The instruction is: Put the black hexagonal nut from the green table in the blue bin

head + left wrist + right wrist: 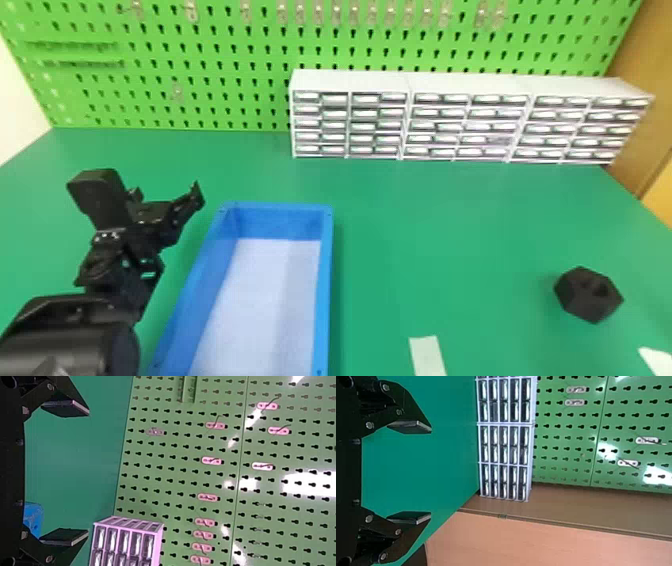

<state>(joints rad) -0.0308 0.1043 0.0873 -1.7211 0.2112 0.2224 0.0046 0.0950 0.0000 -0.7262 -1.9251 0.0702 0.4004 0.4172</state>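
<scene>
Nearest you, the left gripper [88, 473] stands wide open and empty, at the left of the head view beside the blue bin [325, 280]. In the right wrist view, your right gripper [431, 472] is only partly open, holding nothing. The black hexagonal nut [580, 302] sits on the green table [450, 225], lower right of the head view, well apart from the bin; a pale strip [427, 356] lies between them near the bottom edge.

The nut looks chunky, so if you close across its corners rather than its flats, it may twist or squirt out. Come in off-centre and one finger could shove it away. On the carry, too low a path could clip the bin's right wall, and an early release could drop the nut outside.

Farther back, you can make out no writing on the drawer cabinet [470, 87] or the green pegboard [200, 50].
</scene>
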